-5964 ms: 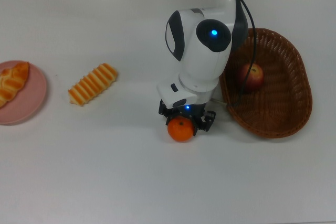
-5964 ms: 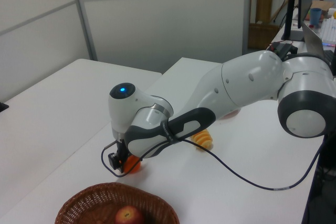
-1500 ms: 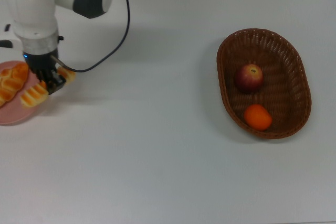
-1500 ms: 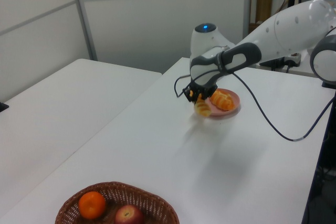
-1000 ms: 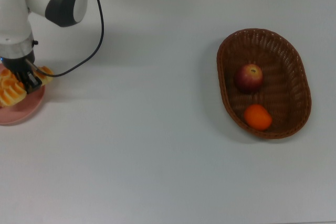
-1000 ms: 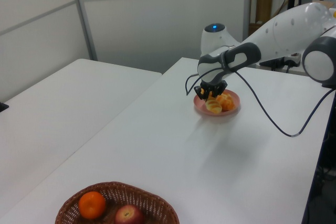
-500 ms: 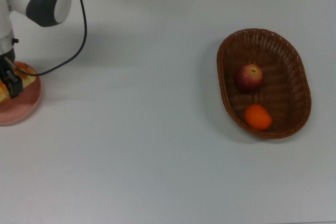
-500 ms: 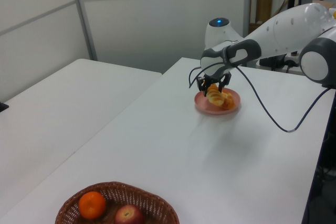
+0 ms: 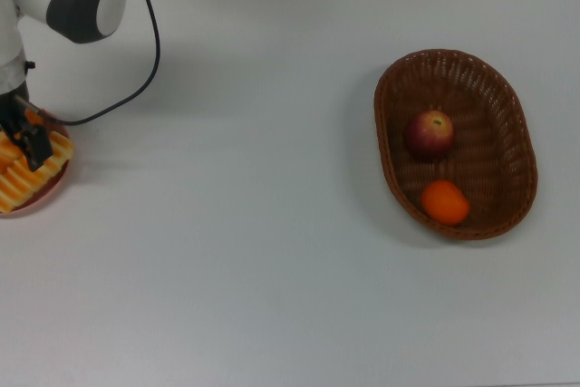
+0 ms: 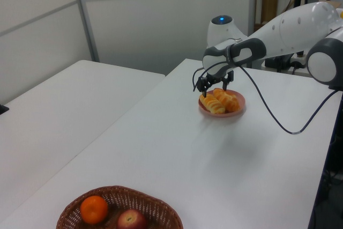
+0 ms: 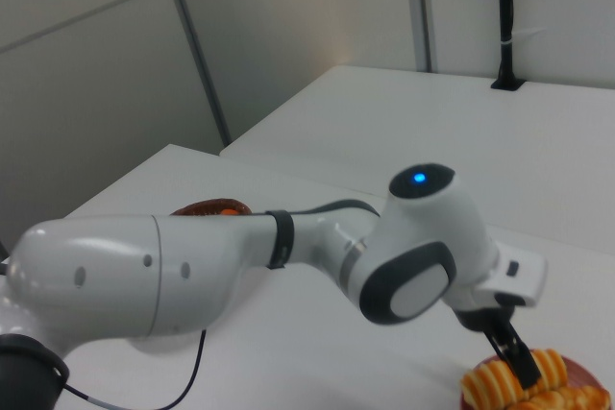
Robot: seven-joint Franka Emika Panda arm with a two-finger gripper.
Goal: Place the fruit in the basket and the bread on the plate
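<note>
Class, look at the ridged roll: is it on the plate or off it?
On it. The ridged roll lies on the pink plate beside the braided loaf, with the gripper above it, open.

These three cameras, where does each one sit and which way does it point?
Top view: overhead, looking straight down; basket right, plate at left edge, arm upper left.
Left view: raised at the basket end, looking along the table to the plate; arm enters from the right.
Right view: close by the plate, facing back; the arm fills it, the basket glimpsed behind.
All share the ridged roll under the open pincer.
</note>
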